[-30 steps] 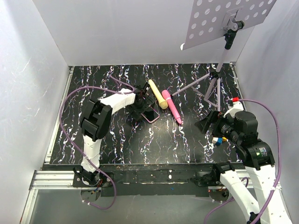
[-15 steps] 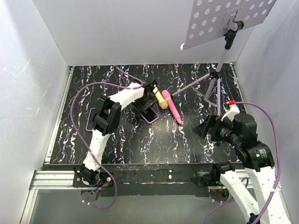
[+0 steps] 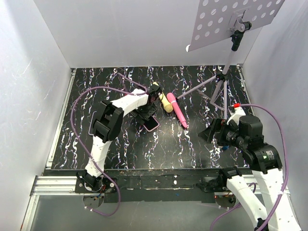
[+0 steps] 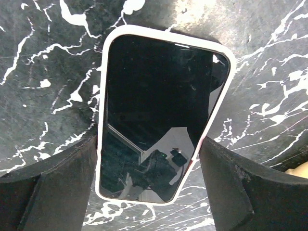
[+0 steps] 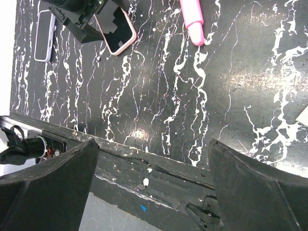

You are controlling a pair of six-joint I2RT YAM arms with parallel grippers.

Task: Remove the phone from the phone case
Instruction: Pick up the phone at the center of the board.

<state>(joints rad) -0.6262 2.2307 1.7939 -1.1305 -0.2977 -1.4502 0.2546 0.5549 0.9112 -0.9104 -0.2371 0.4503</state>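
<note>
Two black fingers of the left gripper (image 4: 149,185) stand open beside the glossy black-screened phone (image 4: 161,115) in its salmon-pink soft case (image 4: 219,103); the right gripper (image 5: 154,185) is open too.

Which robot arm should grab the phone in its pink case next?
Probably the left. Its pincer is open right over the phone in the phone case. The right pincer, also open, hangs far away over the table's right side.

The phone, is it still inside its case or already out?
Still inside. In the left wrist view the phone lies screen up with the pale rim of the case wrapped all around its edge.
</note>
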